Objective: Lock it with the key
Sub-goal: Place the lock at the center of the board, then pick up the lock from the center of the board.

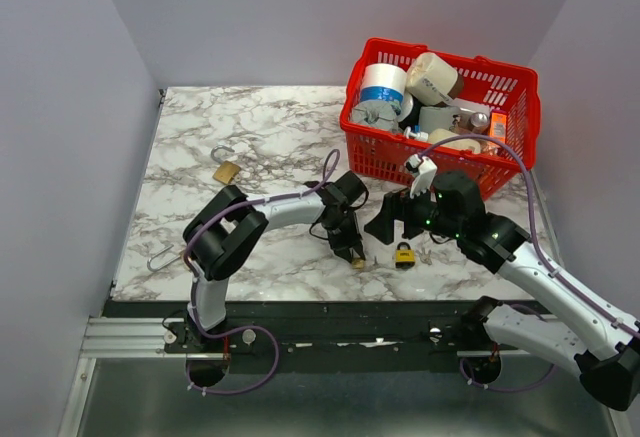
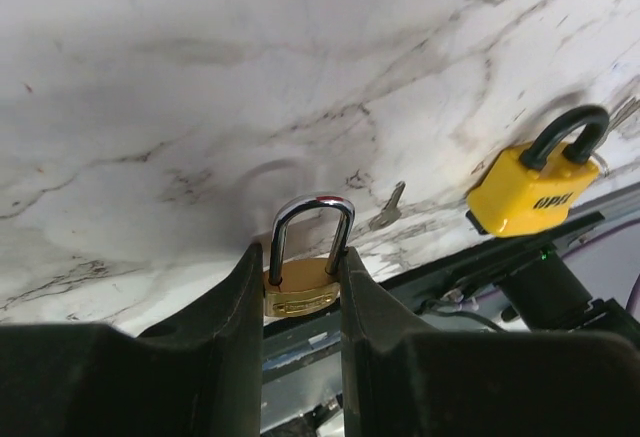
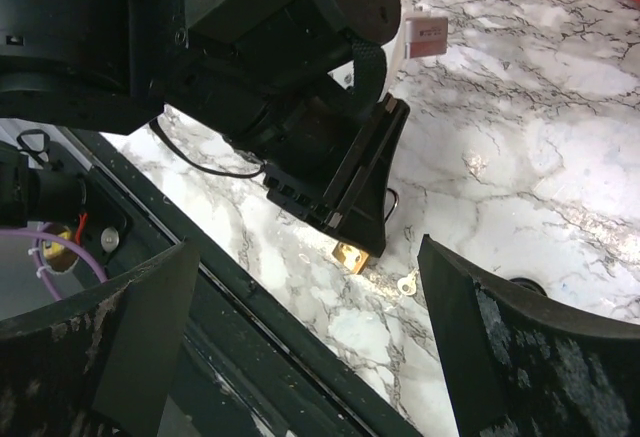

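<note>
Hold step: left gripper [image 2: 300, 265] pinches the brass padlock [image 2: 300, 295] by its body near the marble table [image 2: 200, 77] front edge; right gripper [image 3: 306, 252] spread wide, empty, close by; next, likely: left lets go of the padlock, picks the small key [image 2: 388, 207] lying just beside and must align it with the keyhole

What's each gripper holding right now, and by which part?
Left gripper pinches the brass padlock by its body; right gripper is open, holding nothing.

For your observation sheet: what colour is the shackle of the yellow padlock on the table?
Black. The shackle of the yellow padlock shows best in the left wrist view.
</note>
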